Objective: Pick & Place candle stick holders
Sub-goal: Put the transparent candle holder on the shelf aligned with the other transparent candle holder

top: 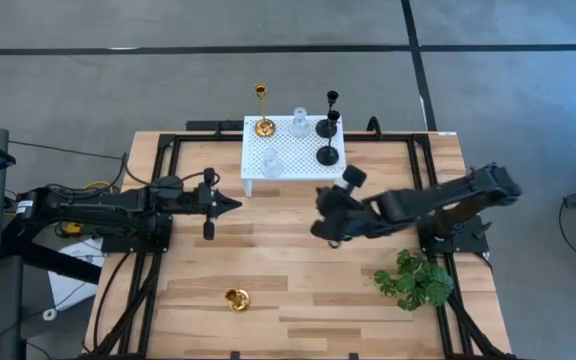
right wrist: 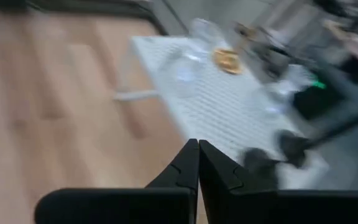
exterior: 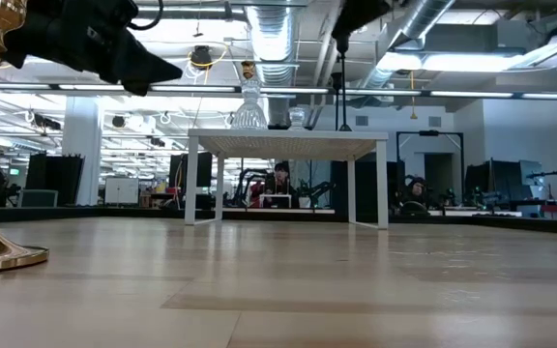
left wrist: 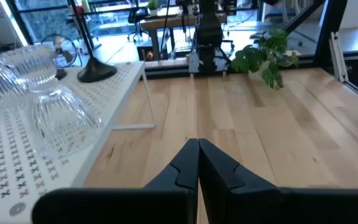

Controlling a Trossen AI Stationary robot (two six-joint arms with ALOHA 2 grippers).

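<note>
My left gripper (top: 234, 205) hangs over the bare wood just left of the white perforated platform (top: 286, 176), its fingers (left wrist: 185, 169) pressed together on nothing. My right gripper (top: 320, 232) hovers off the platform's near right corner, fingertips likewise clenched and empty.

Five holders already stand on the platform: a tall gold holder (top: 263, 125) at the far left corner, a clear glass holder (top: 298, 124) beside it, a second clear glass one (top: 271, 163) nearer, and two black holders (top: 328, 125) (top: 327, 154) on the right side. The sixth, a gold candle stick holder (top: 237, 298), sits alone on the table (top: 298, 290) near the front edge, left of centre and well apart from both of my grippers.

My guess is that this one is next. The risks I see:
- Its shiny round base could slip between my pads if I pinch off-centre.
- The tall stem, seen from table level, makes it top-heavy; a sideways nudge on approach could tip it.
- The platform is crowded, so setting it down between the glass pieces could knock one over.
- My right arm lies close to the green leafy plant (top: 415, 279), and a wide swing could brush it.
</note>
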